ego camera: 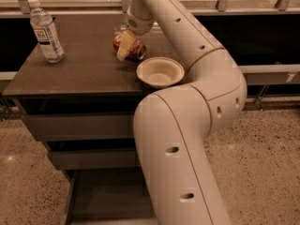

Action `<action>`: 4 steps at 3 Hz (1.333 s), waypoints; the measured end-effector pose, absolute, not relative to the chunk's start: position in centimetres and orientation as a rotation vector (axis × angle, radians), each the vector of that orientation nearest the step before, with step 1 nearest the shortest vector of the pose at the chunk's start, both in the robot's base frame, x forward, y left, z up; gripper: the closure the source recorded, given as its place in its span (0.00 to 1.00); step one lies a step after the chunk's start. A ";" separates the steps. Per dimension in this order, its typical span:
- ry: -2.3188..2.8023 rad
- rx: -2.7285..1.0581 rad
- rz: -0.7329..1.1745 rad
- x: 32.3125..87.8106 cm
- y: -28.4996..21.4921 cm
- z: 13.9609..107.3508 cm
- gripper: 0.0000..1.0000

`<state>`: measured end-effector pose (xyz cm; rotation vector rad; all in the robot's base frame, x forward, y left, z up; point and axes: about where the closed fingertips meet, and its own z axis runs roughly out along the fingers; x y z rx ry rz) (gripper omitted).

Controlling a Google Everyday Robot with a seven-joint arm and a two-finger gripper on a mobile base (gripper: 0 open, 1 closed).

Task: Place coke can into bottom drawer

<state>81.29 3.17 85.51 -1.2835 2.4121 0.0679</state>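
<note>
A Google Everyday Robot's gripper (123,53) reaches down onto the dark top of a grey-brown cabinet (79,76), its pale tip against the near left side of the coke can (138,51). The red can lies on its side toward the back of the cabinet top, partly hidden behind the gripper. From this angle it cannot be told how far the gripper is open, or whether it has hold of the can.

Just in front and to the right of the can sits a white bowl (160,72), upright, near the front edge. A clear plastic water bottle (46,32) with a white cap stands well apart at the far left of the top.

The robot's cream arm (187,125) bends in from the lower right and covers much of the cabinet's right side. Below the top, the two upper drawers (79,127) appear shut. The bottom drawer (108,196) is pulled out, showing its flat dark floor and a low left side. A speckled floor (267,163) surrounds the cabinet.
</note>
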 end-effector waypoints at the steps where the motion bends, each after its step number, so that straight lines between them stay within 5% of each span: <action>1: 2.444 -1.282 0.123 81.5 4.0 83.6 0.44; 3: 2.334 -1.354 0.299 80.0 6.3 86.0 0.90; 4: 2.204 -1.421 0.480 77.2 9.9 90.0 1.00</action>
